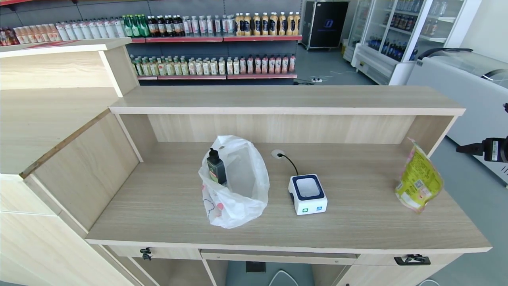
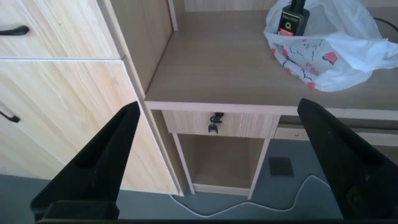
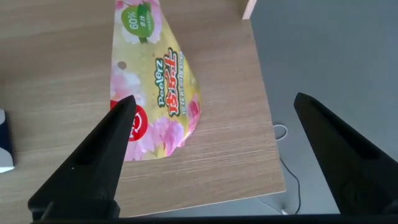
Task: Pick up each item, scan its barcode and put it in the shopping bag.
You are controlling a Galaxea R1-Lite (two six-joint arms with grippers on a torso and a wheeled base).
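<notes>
**Head view: bottle bagged, pouch pending**

Bottle [image 1: 216, 166] sits in the bag [image 1: 234, 198], scanner [image 1: 307, 194] just beside it. Pouch [image 1: 418, 182] stands untouched at the worktop's [image 1: 357, 226] right end. Right gripper [image 3: 213, 102] hovers off to its right, fingers [image 3: 93, 168] spread, empty. Left gripper [image 2: 219, 104] hangs low, also open. Next, likely: descend, pinch pouch, show its barcode to the scanner.

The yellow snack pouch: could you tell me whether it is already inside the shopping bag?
No, the yellow snack pouch stands on the counter near its right end, well apart from the shopping bag.
</notes>
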